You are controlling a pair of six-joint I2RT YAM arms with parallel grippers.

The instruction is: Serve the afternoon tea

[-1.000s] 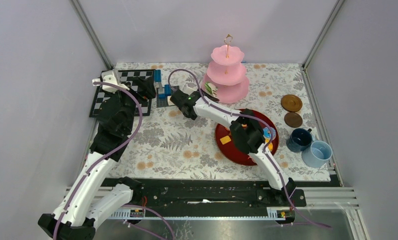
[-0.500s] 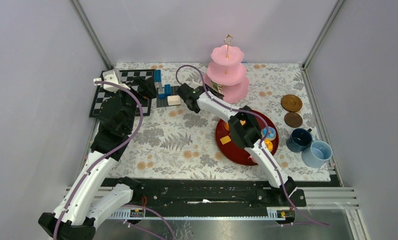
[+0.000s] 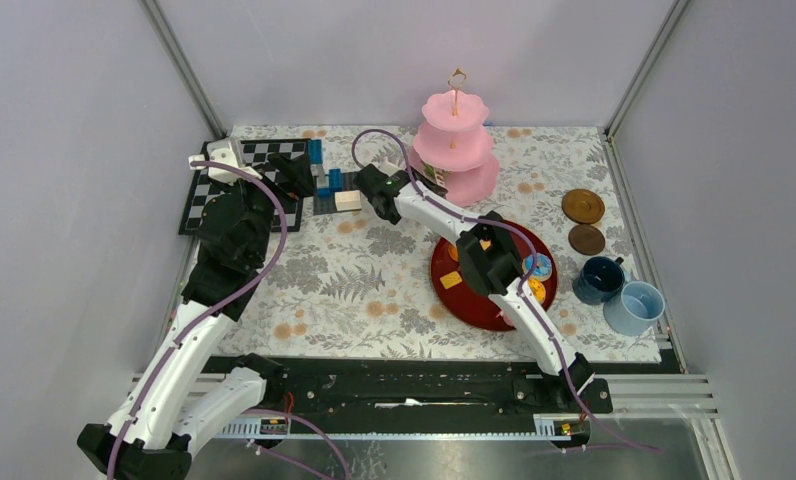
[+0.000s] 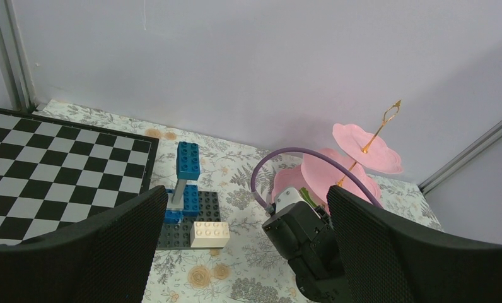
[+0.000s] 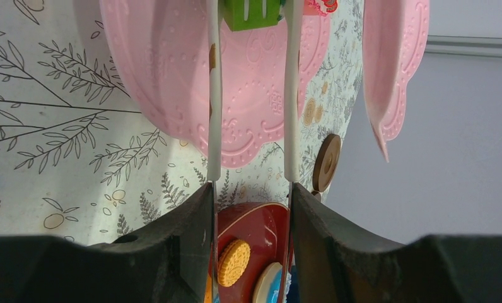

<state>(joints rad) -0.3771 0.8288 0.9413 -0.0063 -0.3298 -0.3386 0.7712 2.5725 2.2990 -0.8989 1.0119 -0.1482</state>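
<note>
Right arm point(image 3: 429, 213) outstretched, jaws narrow; left arm point(image 3: 236, 232) bent, jaws wide.

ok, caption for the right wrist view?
White plastic tongs hold a green toy sweet at the pink three-tier stand.

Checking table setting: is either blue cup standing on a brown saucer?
No, the dark blue cup and light blue cup sit on the cloth, beside the bare brown saucers.

"What carries everything?"

"A floral-patterned desk point(image 3: 354, 290). A chessboard point(image 4: 53, 164) lies in its far left corner, with a dark brick baseplate point(image 3: 326, 205) just beside it."

"And further right?"

"The pink three-tier stand point(image 3: 457, 150) is at the far middle, and a dark red round tray point(image 3: 464, 305) sits nearer. Along the right edge lie a lighter brown saucer point(image 3: 582, 206), a darker brown saucer point(image 3: 586, 239), a dark blue cup point(image 3: 599, 279) and a light blue cup point(image 3: 634, 307)."
</note>
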